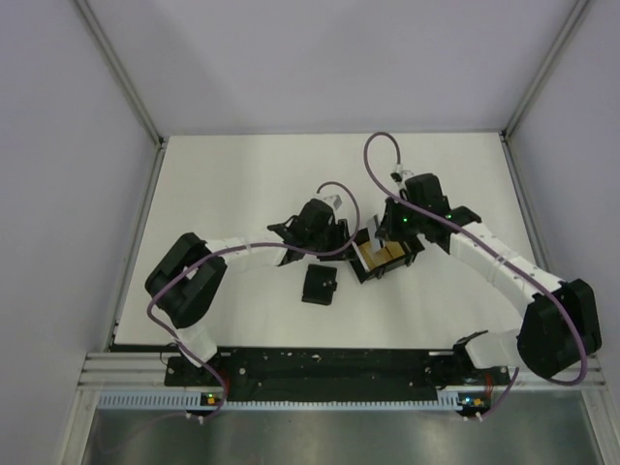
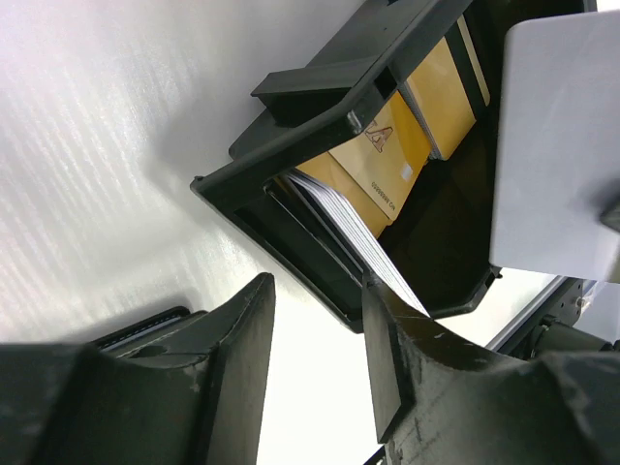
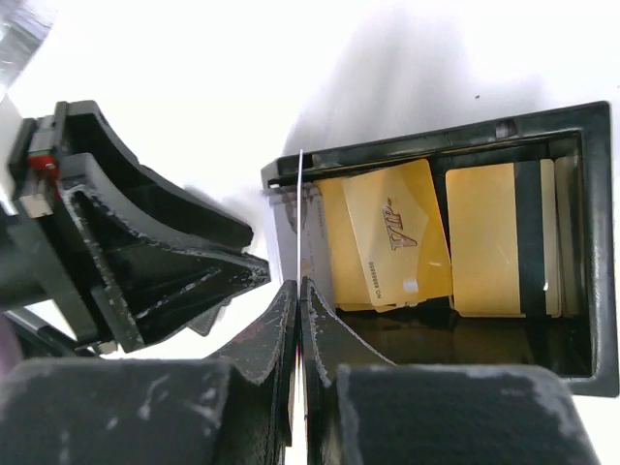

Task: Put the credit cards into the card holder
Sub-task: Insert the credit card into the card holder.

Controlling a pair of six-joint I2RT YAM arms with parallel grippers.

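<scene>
Each arm is a chain of bulky matte-black joint housings [image 1: 189, 281] joined by white tubular links [image 1: 499, 262], with a thin purple cable [image 1: 366, 155] looping loosely alongside. A tiny green light [image 1: 402, 221] glows on the right wrist. Up close, the right arm's black moulded plastic fingers [image 3: 257, 339] are scuffed with pale scratches and nicks along their edges.

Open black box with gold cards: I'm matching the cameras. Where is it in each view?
Top external: centre, the open black box between both arms.
Left wrist: upper middle and right, beyond the left tool.
Right wrist: right half, beside the right tool shut on a white card.
Shared landmark: the gold card inside it.
</scene>
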